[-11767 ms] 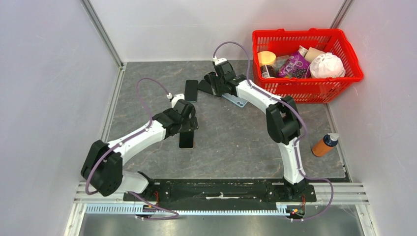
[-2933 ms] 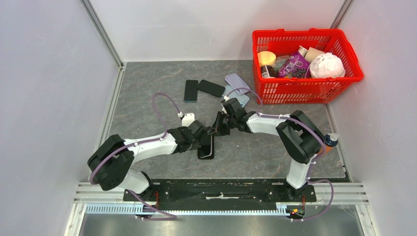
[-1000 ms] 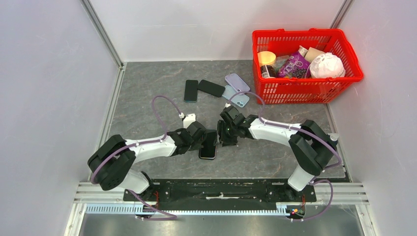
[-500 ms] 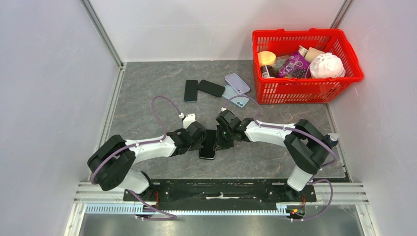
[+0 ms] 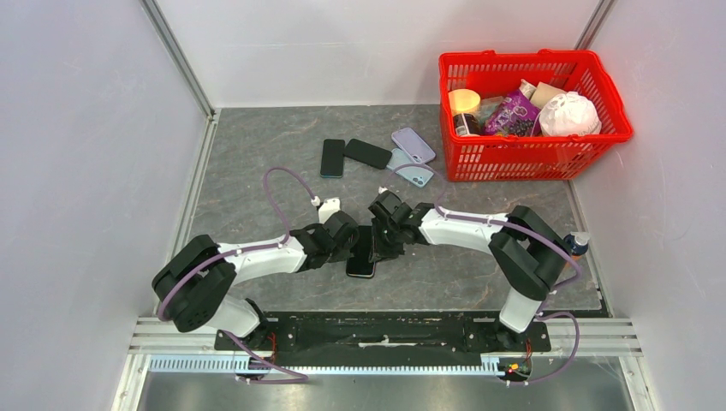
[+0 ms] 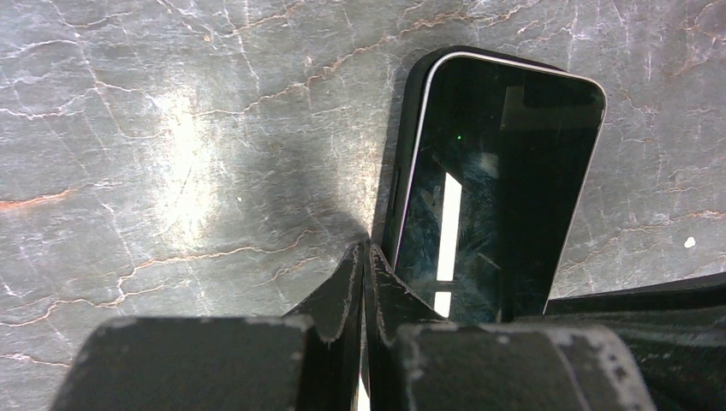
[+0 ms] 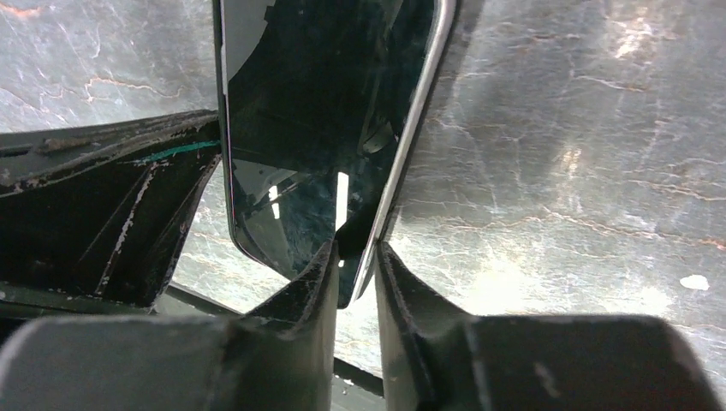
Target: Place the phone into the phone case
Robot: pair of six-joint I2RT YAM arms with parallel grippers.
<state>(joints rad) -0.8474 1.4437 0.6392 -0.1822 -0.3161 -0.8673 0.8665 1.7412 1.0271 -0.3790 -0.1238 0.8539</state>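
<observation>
The right gripper [image 7: 355,257] has slid left, now pinching the phone's [image 6: 505,171] right edge at near-centre bench [image 5: 257,145]; left gripper [image 6: 365,257], closed empty, touches the phone case's [image 6: 409,128] left edge

Setting: lab-type robot test cell. Evidence: plain white enclosure panels [image 5: 86,128], aluminium corner posts [image 5: 177,58], grey marbled tabletop [image 5: 257,145], black mounting rail [image 5: 377,330], red basket [image 5: 535,163] of sundry props.

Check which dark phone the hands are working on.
The phone nearest the arm bases, screen up: the right hand pinches its edge and the shut left hand rests beside it. The two other dark phones lie farther back, untouched.
</observation>
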